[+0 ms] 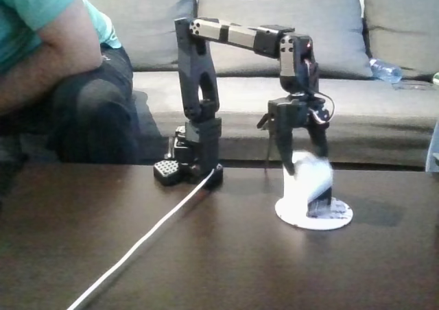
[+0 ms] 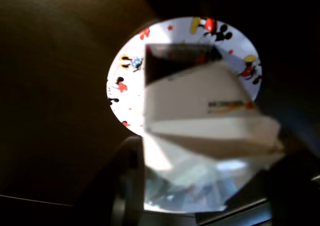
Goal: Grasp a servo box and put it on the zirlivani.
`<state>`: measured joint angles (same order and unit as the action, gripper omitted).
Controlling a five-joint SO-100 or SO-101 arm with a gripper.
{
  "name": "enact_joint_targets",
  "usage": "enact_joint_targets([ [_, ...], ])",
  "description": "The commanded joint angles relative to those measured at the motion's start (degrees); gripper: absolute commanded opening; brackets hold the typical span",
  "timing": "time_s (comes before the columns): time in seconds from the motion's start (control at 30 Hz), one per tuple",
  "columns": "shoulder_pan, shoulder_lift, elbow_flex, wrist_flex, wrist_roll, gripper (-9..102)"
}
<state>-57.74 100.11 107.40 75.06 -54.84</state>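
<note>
In the fixed view a person (image 1: 55,70) sits at nine o'clock of the arm (image 1: 199,111), whose white cable (image 1: 147,238) runs off toward seven. At the arm's four o'clock the gripper (image 1: 302,160) is letting go of the box (image 1: 312,183), which tilts over the disc (image 1: 314,212), its black end low and apparently touching. In the wrist view the box (image 2: 200,106), blurred, covers the lower right of the cartoon-printed disc (image 2: 131,81). It looks like light, stiff cardboard, smooth enough to slip and crushable; a moderate squeeze across its flat sides near the middle suits best.
</note>
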Motion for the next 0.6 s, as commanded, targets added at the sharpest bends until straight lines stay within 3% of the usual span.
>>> enact_joint_targets([
  [0.0, -0.26, 0.70, -0.79, 0.53, -0.18, 33],
  [0.4, -1.23, 1.05, -2.55, 1.23, 0.18, 33],
  [0.57, -1.85, 1.05, -10.20, 8.00, 0.26, 33],
])
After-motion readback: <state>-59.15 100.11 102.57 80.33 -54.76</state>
